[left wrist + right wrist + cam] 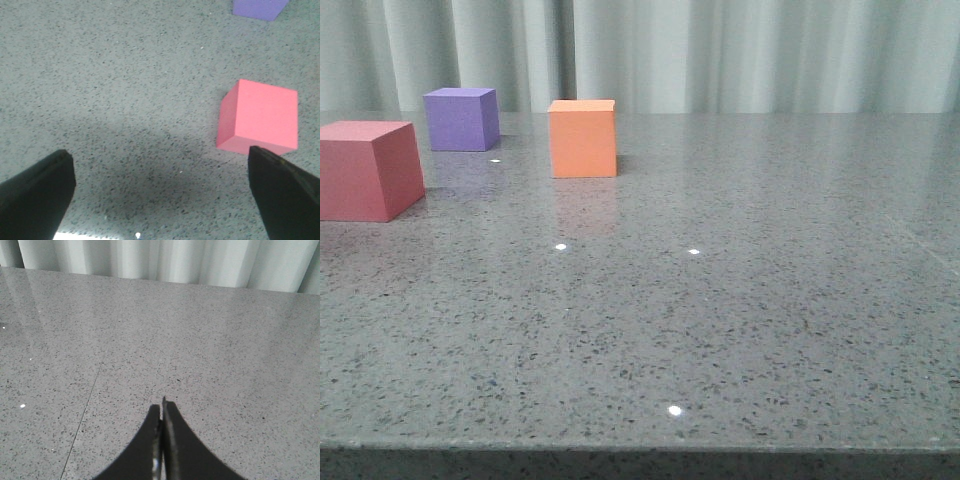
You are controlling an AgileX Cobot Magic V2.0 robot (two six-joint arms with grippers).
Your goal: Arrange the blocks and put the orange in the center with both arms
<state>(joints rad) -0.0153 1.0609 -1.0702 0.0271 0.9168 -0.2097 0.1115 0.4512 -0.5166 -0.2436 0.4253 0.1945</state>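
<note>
Three cubes sat toward the far left of the speckled grey surface (740,330). The orange cube (583,138) stood nearest the middle, the purple cube (462,118) behind and to its left, and the pinkish-red cube (367,169) closest to the front edge, cut off by the left side of the front view. All three stood apart from one another, none touching.

The left claw (160,195) hung with its fingers spread wide and nothing between them, above bare stone with the pinkish-red cube just beside one finger. The right claw (162,440) was pressed shut on nothing, well away from any cube.

The orange cube looked light and matte, probably foam or painted wood, with flat unmarked faces that ought to give a fair grip without slipping. It seemed stiff enough, though foam would dent under a hard squeeze. I would have taken it across two opposite side faces, about halfway up, with the fingers square to them so it could not twist.

Only the front view showed the orange cube and the layout of all three. The left wrist view gave the pinkish-red cube's top face and a corner of the purple one. The right wrist view showed only empty stone and the curtain (160,260). Neither arm appeared in the front view.
</note>
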